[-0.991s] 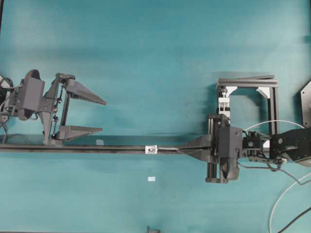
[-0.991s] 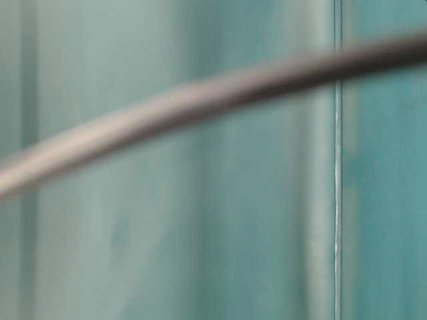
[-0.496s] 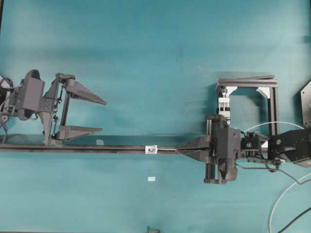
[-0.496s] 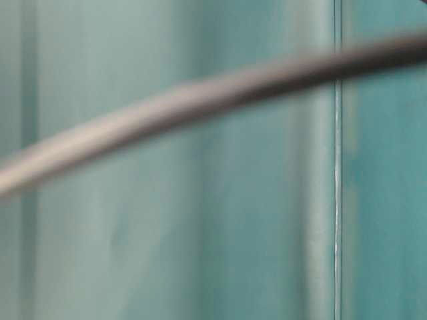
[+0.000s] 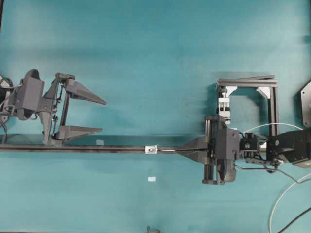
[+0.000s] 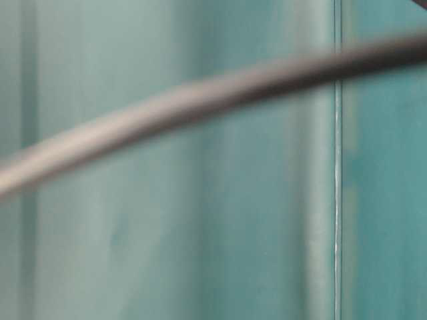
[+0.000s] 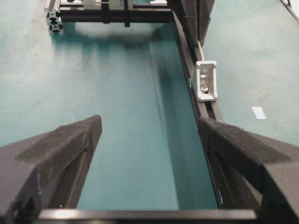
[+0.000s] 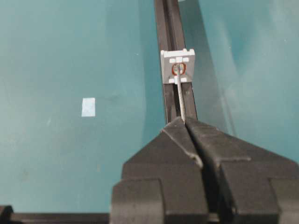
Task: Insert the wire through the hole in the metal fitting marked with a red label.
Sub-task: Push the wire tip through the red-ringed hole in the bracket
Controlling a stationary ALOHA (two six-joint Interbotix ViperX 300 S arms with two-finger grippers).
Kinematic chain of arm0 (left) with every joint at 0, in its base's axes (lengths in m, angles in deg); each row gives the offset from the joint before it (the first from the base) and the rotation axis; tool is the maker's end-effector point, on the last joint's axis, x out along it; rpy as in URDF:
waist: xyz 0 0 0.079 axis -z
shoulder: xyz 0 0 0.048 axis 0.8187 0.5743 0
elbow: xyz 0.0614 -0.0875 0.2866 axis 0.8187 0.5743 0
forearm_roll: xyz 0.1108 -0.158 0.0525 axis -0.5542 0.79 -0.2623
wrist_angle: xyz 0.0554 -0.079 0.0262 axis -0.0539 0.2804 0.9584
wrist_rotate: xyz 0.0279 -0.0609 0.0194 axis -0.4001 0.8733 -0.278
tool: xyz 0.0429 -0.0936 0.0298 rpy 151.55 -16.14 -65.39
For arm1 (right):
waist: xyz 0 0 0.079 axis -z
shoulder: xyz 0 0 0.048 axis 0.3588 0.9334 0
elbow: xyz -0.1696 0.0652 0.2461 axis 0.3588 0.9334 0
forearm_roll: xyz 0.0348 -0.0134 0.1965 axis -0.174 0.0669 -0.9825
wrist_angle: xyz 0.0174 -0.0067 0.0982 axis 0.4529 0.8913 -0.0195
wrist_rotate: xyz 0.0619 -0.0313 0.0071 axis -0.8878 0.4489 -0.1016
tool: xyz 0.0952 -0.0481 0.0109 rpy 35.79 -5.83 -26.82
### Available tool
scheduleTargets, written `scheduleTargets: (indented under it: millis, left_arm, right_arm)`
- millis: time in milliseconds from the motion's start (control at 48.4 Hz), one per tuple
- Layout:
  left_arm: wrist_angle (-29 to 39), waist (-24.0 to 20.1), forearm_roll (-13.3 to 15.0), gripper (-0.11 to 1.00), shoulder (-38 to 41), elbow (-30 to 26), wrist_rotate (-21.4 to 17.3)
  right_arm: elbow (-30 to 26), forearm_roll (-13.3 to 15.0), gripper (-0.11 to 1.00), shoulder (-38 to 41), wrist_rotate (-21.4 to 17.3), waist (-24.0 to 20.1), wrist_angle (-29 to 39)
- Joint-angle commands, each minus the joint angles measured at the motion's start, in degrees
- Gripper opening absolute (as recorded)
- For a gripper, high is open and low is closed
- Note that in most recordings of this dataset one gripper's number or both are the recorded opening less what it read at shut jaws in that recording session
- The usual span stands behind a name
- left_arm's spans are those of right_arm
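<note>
A: Looking at the right wrist view, the right end effector (image 8: 185, 122) is pinched tight on the wire (image 8: 180, 99), and the wire's tip sits right at the hole (image 8: 179, 69), the one ringed in red on the metal fitting (image 8: 178, 66).

B: Is it through yet?

A: I cannot tell. The tip meets the red ring, but nothing shows beyond the fitting. I'd judge alignment done and the push-through left, or only just begun.

B: Where does the fitting sit on the worktop?

A: From overhead, the metal fitting (image 5: 152, 149) is mounted on a long black rail (image 5: 73, 147) running in from the left edge of the worktop (image 5: 155, 58), about midway across and nearer the bottom edge. The right end effector (image 5: 181, 150) is just beside it.

B: And the left end effector?

A: Spread wide and empty, well apart from the fitting, near the left edge (image 5: 102, 115). Its wrist camera sees the fitting's far face (image 7: 206, 81); no wire is visible emerging there. The table-level view gives only a blurred dark cable (image 6: 200, 100).
</note>
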Motion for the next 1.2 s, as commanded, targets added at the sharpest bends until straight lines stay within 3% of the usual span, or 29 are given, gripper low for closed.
scheduleTargets:
  millis: [0,599,991,1177]
  left_arm:
    - [-0.26,0.18,-0.18,0.55,-0.70,-0.70,0.09]
    - [6.42,0.09,-0.09,0.55,-0.53,-3.78,2.20]
    - [6.77,0.00,0.09,0.55,0.62,-5.01,2.46]
    - [8.70,-0.09,0.00,0.55,1.76,-6.06,5.36]
  right_arm:
    - [-1.23,0.09,-0.01,-0.44,0.00,0.18,-0.18]
    - [-4.22,0.18,-0.01,0.97,0.26,0.79,0.26]
    - [-5.63,0.18,-0.01,1.93,0.62,0.97,1.05]
    - [-5.89,0.18,-0.01,1.93,0.79,0.97,1.05]
